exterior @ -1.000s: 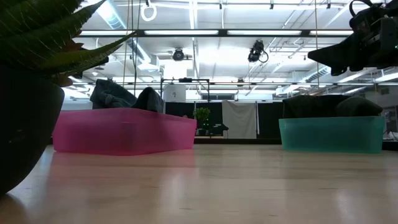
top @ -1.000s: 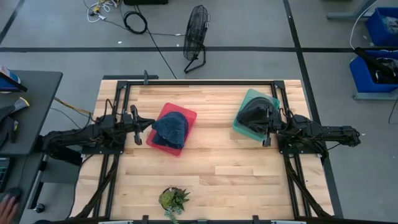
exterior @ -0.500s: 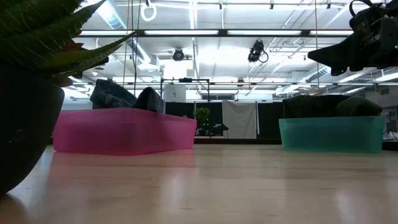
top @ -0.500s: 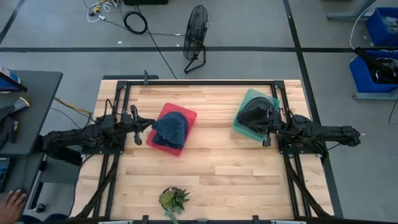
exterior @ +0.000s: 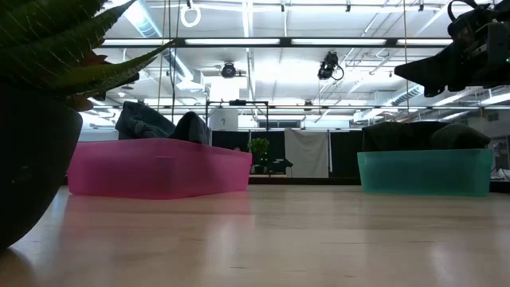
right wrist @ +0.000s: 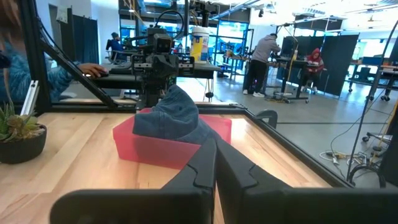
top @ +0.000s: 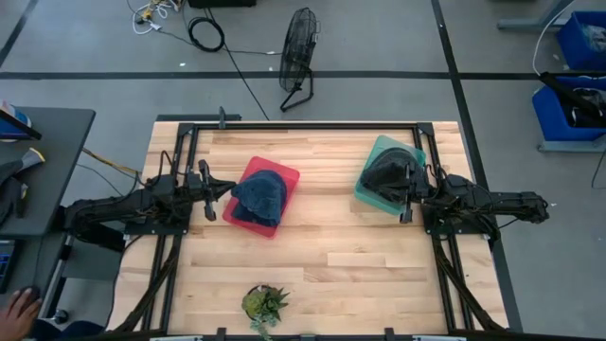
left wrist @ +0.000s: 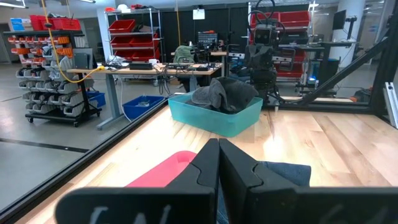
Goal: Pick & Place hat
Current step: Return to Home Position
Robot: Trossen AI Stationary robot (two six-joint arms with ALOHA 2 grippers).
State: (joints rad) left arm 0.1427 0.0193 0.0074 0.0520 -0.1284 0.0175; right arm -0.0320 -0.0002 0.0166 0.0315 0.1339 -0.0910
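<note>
A dark blue hat (top: 260, 198) lies in a pink bin (top: 288, 176) left of the table's middle; in the low view the hat (exterior: 159, 123) rises over the bin's rim (exterior: 159, 167). A dark grey hat (top: 384, 173) fills a teal bin (top: 381, 147) on the right, also shown in the left wrist view (left wrist: 224, 94). My left gripper (top: 230, 188) hovers shut just left of the pink bin. My right gripper (top: 401, 194) is shut at the teal bin's near right side, above the table. The right wrist view shows the blue hat (right wrist: 174, 115) in the pink bin (right wrist: 158, 148).
A small potted plant (top: 264, 304) stands at the table's near edge, large in the low view (exterior: 40, 119). Bare wood lies between the bins and in front of them. A person's hand (top: 17, 308) shows off the table at lower left. A fan (top: 298, 59) stands on the floor beyond.
</note>
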